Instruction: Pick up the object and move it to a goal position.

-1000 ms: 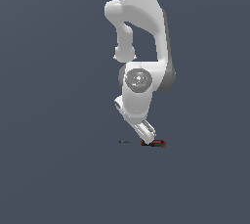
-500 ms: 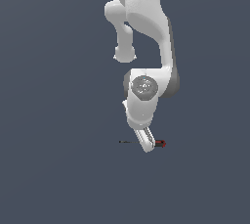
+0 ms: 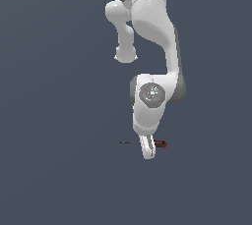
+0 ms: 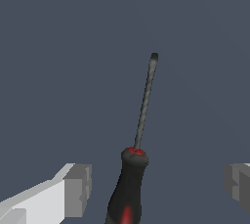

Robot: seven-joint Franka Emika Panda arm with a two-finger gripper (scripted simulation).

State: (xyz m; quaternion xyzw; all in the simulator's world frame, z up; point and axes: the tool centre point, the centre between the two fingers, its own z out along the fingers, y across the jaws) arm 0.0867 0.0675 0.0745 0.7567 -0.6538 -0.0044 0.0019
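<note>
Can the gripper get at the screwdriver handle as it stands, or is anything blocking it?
Probably yes. In the wrist view the gripper is open with the screwdriver handle between its fingers, gaps on both sides and nothing else nearby. The exterior view shows the gripper down at the handle end.

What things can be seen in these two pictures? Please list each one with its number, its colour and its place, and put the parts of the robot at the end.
small screwdriver with a red-and-black handle and a thin dark metal shaft: one, red, black and dark grey; it lies flat on the surface under the end effector, its handle between the two fingers, and neither finger touches it.
plain flat surface: one, dark blue-grey; it fills the whole background of both views.
white robot arm: one, white with grey joints; it comes down from the top of the exterior view to the screwdriver.
end effector: one, open, low over the handle.
fingers: two, white with grey pads; one at each side of the handle.
</note>
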